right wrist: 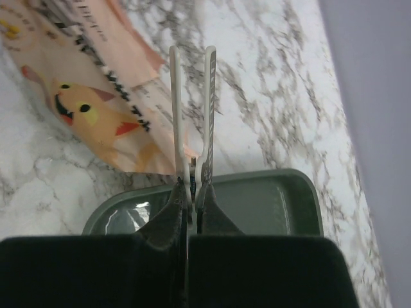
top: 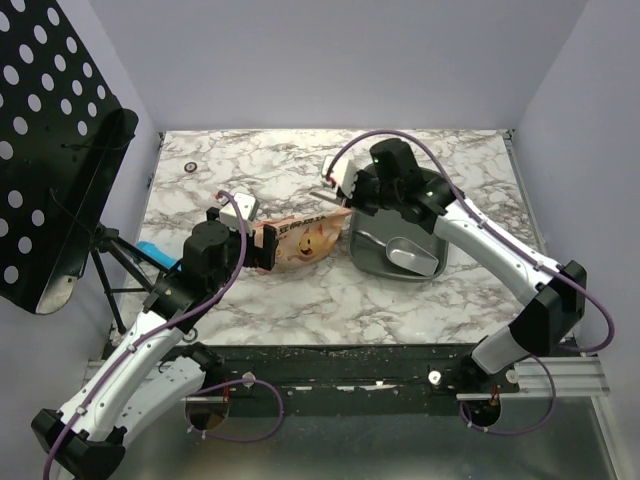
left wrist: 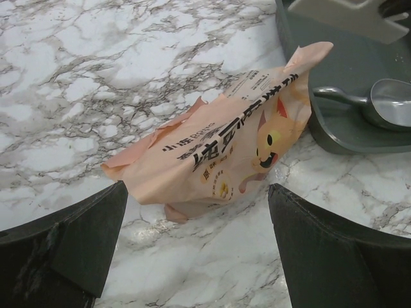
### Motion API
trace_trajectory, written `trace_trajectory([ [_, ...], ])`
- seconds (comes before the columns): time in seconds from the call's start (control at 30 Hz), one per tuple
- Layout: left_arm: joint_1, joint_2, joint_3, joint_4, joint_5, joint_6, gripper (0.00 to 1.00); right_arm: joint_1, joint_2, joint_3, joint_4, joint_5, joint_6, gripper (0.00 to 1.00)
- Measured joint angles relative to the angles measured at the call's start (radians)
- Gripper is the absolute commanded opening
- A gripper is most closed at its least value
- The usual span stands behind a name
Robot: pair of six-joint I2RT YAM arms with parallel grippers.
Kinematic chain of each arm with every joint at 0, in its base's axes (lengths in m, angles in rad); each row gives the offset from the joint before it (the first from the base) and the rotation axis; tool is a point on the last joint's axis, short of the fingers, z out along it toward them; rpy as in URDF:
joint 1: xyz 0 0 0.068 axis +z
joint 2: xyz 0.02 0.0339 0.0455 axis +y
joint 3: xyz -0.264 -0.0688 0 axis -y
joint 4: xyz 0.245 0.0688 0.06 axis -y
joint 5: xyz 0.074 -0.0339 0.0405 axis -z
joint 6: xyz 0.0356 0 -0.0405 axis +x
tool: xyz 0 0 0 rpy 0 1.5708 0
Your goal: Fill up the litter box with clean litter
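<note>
Overhead view of a robotics lab test cell rather than a home. A marble-patterned tabletop (top: 300,300) is boxed in by plain pale walls (top: 330,60). A left arm (top: 150,340) and a right arm (top: 500,260), white and black, are mounted at its near edge by an aluminium rail (top: 560,372), trailing purple cables (top: 385,133). A black perforated panel (top: 50,90) stands at the left. The only household items are a litter box (top: 372,252), a scoop and a cat-printed bag (top: 305,240).
</note>
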Motion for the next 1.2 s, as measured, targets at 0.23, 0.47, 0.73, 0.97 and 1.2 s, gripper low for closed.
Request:
trace_trajectory([
  [0.23,0.0,0.0,0.0,-0.003,-0.032,-0.012,0.99,-0.118,-0.053,-0.064,0.111,0.302,0.314,0.01],
  [0.47,0.0,0.0,0.0,-0.007,-0.034,-0.023,0.99,-0.429,-0.056,-0.151,0.079,0.512,0.726,0.01],
  [0.73,0.0,0.008,0.0,-0.008,-0.035,-0.037,0.99,-0.6,-0.117,-0.369,0.05,0.62,0.918,0.01],
  [0.97,-0.006,0.01,0.0,-0.014,-0.09,-0.057,0.99,-0.674,-0.117,-0.533,0.051,0.605,0.981,0.01],
  [1.2,-0.006,0.01,0.003,-0.043,-0.24,-0.106,0.99,-0.677,-0.059,-0.56,0.061,0.564,1.033,0.27],
])
